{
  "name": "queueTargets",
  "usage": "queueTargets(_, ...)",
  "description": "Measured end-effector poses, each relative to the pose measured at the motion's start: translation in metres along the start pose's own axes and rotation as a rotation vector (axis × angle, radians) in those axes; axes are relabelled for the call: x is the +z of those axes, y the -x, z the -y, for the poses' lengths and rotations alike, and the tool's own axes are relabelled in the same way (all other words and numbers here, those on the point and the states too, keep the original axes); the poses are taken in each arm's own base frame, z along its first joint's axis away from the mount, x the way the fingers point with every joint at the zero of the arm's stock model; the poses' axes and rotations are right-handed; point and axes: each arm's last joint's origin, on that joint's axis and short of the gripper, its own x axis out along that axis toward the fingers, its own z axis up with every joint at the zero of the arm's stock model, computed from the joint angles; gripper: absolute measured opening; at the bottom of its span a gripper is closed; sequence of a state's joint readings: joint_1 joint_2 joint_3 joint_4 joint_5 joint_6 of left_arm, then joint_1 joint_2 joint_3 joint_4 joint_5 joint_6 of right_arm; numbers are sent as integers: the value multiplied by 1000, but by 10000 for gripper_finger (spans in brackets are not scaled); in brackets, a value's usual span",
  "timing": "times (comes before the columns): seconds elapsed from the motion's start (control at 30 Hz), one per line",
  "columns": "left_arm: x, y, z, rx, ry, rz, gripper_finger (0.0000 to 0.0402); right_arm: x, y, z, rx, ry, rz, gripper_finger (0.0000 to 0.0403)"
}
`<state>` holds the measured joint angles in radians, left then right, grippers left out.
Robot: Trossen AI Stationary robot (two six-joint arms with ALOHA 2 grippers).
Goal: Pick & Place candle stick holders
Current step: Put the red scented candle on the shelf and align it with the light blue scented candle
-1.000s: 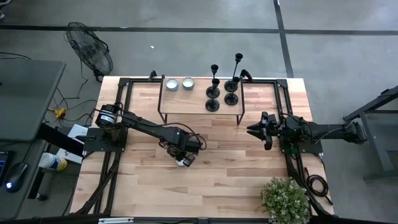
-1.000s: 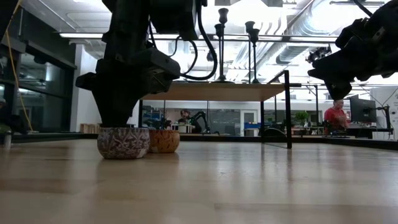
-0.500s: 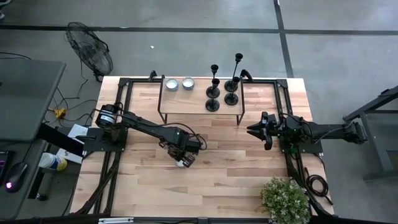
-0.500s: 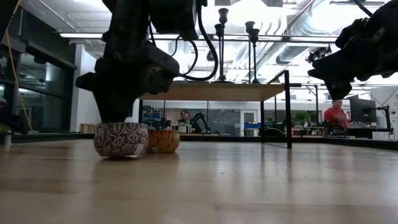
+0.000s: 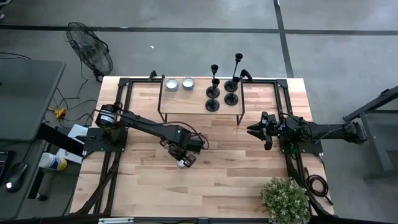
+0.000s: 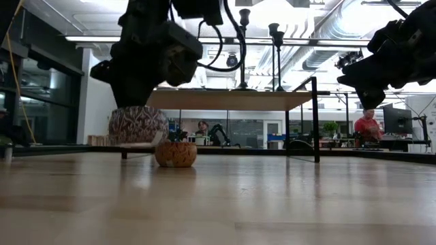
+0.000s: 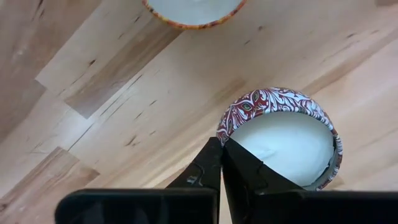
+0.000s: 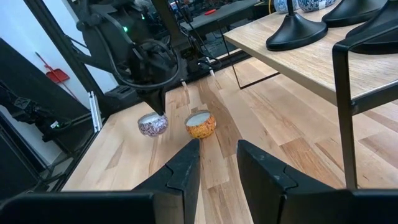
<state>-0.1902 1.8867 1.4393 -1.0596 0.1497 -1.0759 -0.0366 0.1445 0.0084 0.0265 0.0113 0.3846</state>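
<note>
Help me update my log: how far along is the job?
Done: four candle stick holders stand on the raised shelf. In hand: the left gripper holds a patterned candle tin above the table. Left: the orange tin on the table; the right gripper waits, open.

Open tabletop (image 5: 224,180) lies between the arms; a raised shelf (image 5: 199,102), candle stick holders (image 5: 222,87) and potted plant (image 5: 285,200) crowd its edges.

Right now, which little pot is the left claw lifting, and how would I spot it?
Find the raised shelf at the table's far edge; nearer, mid-table, the left claw pinches the rim of a small candle pot. It is red-and-white patterned and lifted, unlike the orange pot resting beside it.
</note>
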Motion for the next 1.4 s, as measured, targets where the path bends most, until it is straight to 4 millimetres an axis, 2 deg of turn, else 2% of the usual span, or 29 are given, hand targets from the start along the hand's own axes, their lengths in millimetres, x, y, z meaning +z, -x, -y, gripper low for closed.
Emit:
queueTargets(0.27,-1,15,3,6,-5,-1,0,0,0,0,0,0,0,98)
queueTargets(0.67,-16,64,-12,-78,17,93,0,0,0,0,0,0,1,98)
queueTargets(0.97,-23,98,-27,-71,37,142,0,0,0,0,0,0,0,98)
queueTargets(1.27,-12,143,-46,1,4,219,0,0,0,0,0,0,0,98)
queueTargets(1.4,-2,156,-54,16,-25,257,0,0,0,0,0,0,0,98)
